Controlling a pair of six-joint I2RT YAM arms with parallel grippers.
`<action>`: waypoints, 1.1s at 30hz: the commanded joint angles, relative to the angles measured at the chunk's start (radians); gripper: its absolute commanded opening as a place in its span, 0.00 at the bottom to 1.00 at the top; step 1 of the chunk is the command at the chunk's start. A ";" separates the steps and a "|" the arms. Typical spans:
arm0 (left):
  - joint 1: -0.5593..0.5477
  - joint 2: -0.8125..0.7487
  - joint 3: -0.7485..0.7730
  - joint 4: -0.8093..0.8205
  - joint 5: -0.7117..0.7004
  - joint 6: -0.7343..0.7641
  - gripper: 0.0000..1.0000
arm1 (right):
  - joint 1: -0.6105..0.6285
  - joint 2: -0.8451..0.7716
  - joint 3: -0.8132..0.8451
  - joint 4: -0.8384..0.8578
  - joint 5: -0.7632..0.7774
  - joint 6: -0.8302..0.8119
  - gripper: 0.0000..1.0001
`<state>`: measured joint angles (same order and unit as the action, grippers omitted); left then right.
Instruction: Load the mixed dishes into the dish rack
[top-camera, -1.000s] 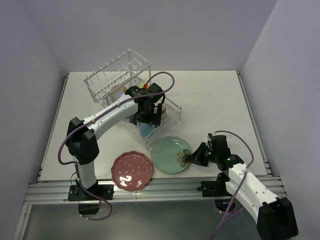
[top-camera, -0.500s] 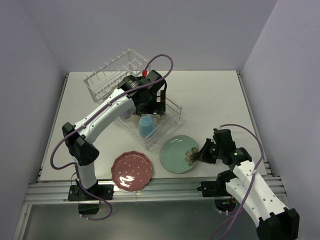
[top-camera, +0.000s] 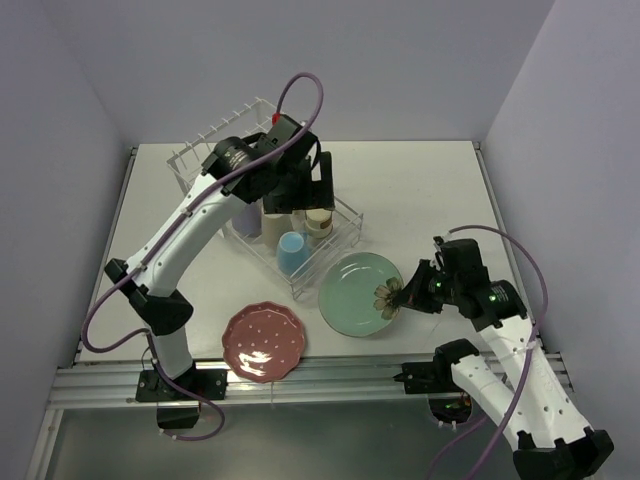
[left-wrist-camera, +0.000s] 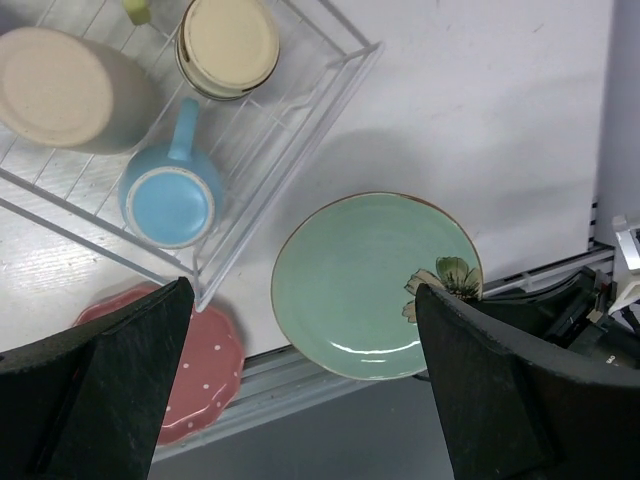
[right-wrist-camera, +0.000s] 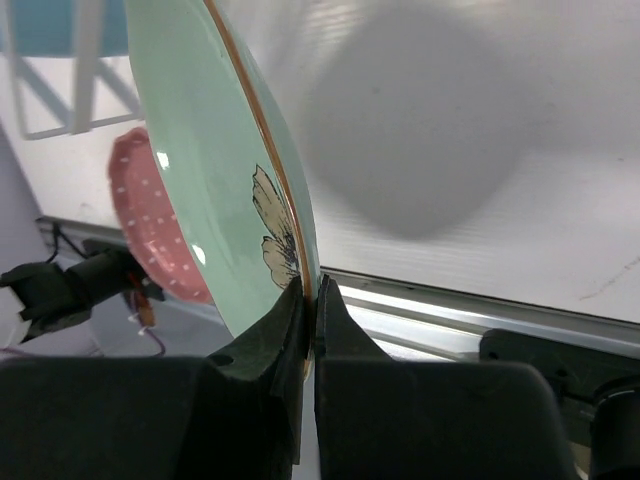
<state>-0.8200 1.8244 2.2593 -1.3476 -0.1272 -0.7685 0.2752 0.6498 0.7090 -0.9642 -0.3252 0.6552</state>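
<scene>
Because its two fingers are pinched tight on the rim just by the flower mark, the right gripper (right-wrist-camera: 308, 300) carries the mint-green plate (right-wrist-camera: 200, 150) by its edge, tilted and apparently lifted off the table, with a separate shadow beneath it; an edge hold like this probably suits sliding the plate upright between pegs. The plate hangs just in front of the near corner of the dish rack (top-camera: 350, 215), not yet in it. The left gripper (top-camera: 318, 192) hovers over the rack's flat tray with its jaws spread wide and nothing between them, likely standing clear so the plate has a way in. Below it the light-blue cup (left-wrist-camera: 170, 200) lies in the tray beside a beige cup (left-wrist-camera: 70, 90) and a cream-rimmed cup (left-wrist-camera: 228, 45). The pink-red dotted plate (top-camera: 264, 341) lies flat near the front edge, unloaded. The white table (top-camera: 420, 190) is matte, closed in by plain pale walls (top-camera: 400, 60)
</scene>
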 joint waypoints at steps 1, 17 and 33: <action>-0.005 -0.063 0.037 -0.007 0.000 -0.015 0.99 | -0.002 0.005 0.122 0.045 -0.101 0.004 0.00; 0.051 -0.249 -0.296 0.336 0.573 0.115 0.99 | -0.030 0.122 0.563 -0.008 -0.337 0.012 0.00; 0.058 -0.467 -0.619 0.760 0.978 -0.018 0.52 | -0.154 0.177 0.569 0.104 -0.563 0.026 0.00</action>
<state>-0.7296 1.3933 1.6585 -0.7822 0.6315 -0.7063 0.1303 0.7918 1.2255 -1.0401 -0.7975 0.6453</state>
